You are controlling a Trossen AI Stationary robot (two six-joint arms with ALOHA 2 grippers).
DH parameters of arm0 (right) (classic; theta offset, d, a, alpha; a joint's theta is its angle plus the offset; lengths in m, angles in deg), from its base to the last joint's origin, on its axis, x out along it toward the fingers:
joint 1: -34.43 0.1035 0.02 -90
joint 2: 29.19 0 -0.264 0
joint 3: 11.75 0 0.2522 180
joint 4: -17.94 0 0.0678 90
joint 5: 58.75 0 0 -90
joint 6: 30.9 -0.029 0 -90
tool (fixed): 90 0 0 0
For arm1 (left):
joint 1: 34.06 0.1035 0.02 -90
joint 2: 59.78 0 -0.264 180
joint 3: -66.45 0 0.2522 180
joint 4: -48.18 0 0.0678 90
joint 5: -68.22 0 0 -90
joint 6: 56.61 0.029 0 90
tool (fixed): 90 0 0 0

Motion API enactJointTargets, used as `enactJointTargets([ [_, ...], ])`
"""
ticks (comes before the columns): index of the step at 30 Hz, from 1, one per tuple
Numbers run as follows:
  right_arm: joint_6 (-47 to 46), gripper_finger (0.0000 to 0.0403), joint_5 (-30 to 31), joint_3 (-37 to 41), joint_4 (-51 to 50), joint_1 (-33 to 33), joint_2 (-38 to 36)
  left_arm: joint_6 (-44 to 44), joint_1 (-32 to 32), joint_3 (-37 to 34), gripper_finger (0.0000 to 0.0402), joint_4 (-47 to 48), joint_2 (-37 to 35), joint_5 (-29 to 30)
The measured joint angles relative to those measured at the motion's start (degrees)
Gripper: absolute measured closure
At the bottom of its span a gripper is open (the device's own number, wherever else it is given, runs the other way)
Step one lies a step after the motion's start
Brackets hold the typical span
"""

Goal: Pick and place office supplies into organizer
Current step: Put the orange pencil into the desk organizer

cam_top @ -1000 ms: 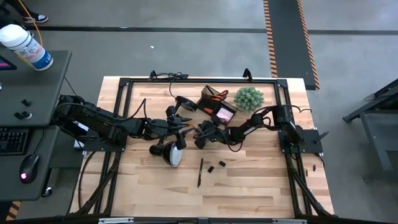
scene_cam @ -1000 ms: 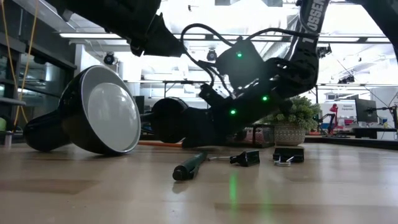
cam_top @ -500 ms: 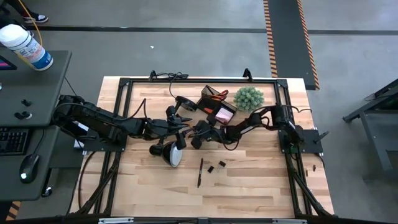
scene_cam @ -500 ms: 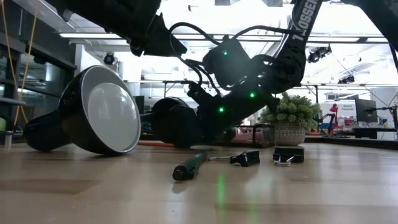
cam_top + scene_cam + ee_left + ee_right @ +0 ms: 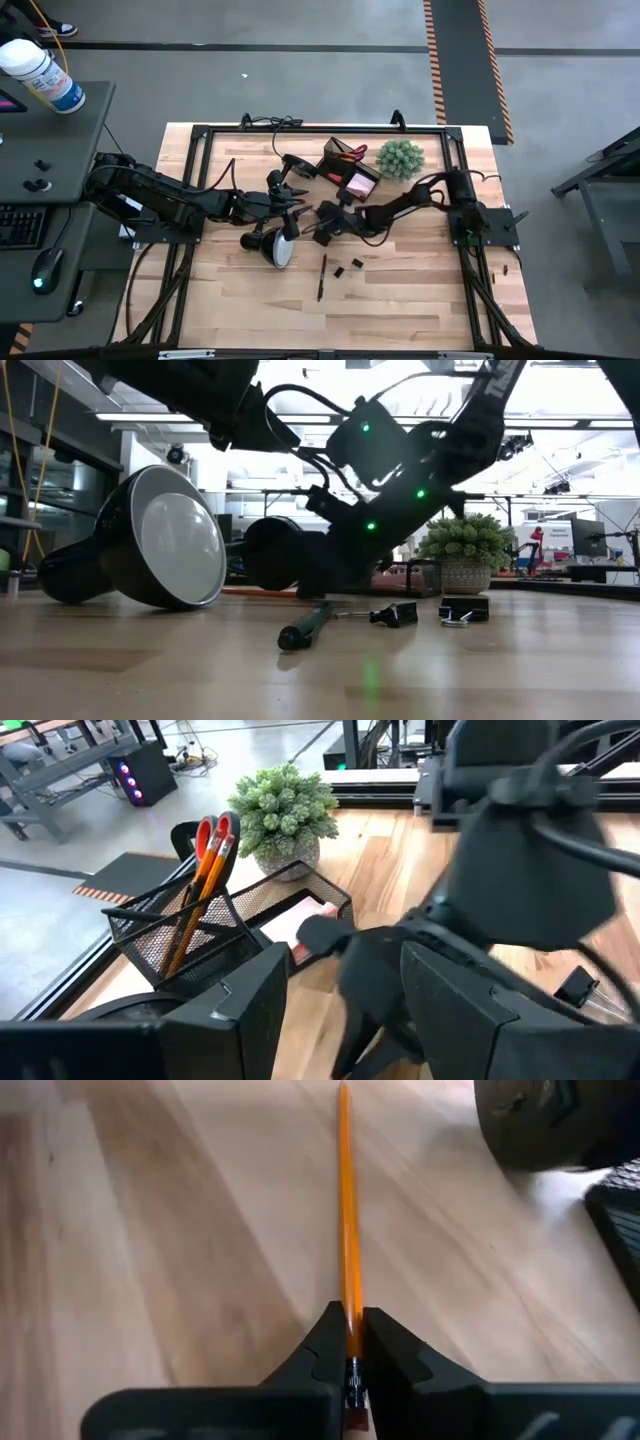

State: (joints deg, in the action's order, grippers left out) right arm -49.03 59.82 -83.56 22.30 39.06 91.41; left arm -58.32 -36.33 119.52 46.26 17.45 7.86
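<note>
- right gripper [image 5: 349, 1342] pinched tight on a yellow-orange pencil [image 5: 346, 1210], gripping it near its eraser end; the shaft runs out ahead over bare wood table [image 5: 150, 1230].
- from above, right gripper [image 5: 322, 230] sits mid-table, just in front of the organizer [image 5: 345, 170] and beside the desk lamp [image 5: 272, 245].
- organizer is a dark mesh caddy near the far edge; its tall cup holds orange-handled scissors [image 5: 210, 828] and pencils [image 5: 200, 890], its low tray holds a pink sticky-note pad [image 5: 300, 920].
- green plant ball [image 5: 400, 157] stands just beside the organizer on the right-arm side.
- left gripper [image 5: 290, 202] hovers near the lamp, facing the organizer; its fingers are apart with nothing between them.
- black pen [image 5: 322, 277] lies on the table nearer the front edge, two binder clips [image 5: 347, 267] just beside it.
- low view: pen [image 5: 305, 627] and clips [image 5: 395, 614] flat on the wood, lamp head [image 5: 165, 550] tipped on its side.
</note>
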Motion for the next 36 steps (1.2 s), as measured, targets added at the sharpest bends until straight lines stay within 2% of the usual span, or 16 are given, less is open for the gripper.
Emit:
enactJointTargets([
  [9, -2.7, 0.0397, 7.6, 0.4, -16.8, 5.3, -6.7, 0.0, 0.0, 0.0, 0.0218, 0.1, 0.0, 0.0],
  [19, -7.6, 0.0398, 17.5, 0.2, -27.7, 10.8, -15.1, 0.0, 0.0, 0.0, 0.0218, 0.0, 0.0, 0.6],
  [25, -11.3, 0.0400, 20.3, 0.5, -34.2, 13.1, -20.5, -0.1, 0.0, 0.0, 0.0218, -0.2, 0.0, 0.6],
  [32, -20.1, 0.0402, 20.7, 9.9, -33.1, 13.8, -24.4, -0.5, 0.0, 0.0, 0.0218, -0.1, 0.0, 0.6],
  [36, -24.2, 0.0403, 20.2, 19.2, -21.2, 14.0, -25.7, -0.5, 0.0, 0.0, 0.0218, 0.0, 0.0, 0.6],
])
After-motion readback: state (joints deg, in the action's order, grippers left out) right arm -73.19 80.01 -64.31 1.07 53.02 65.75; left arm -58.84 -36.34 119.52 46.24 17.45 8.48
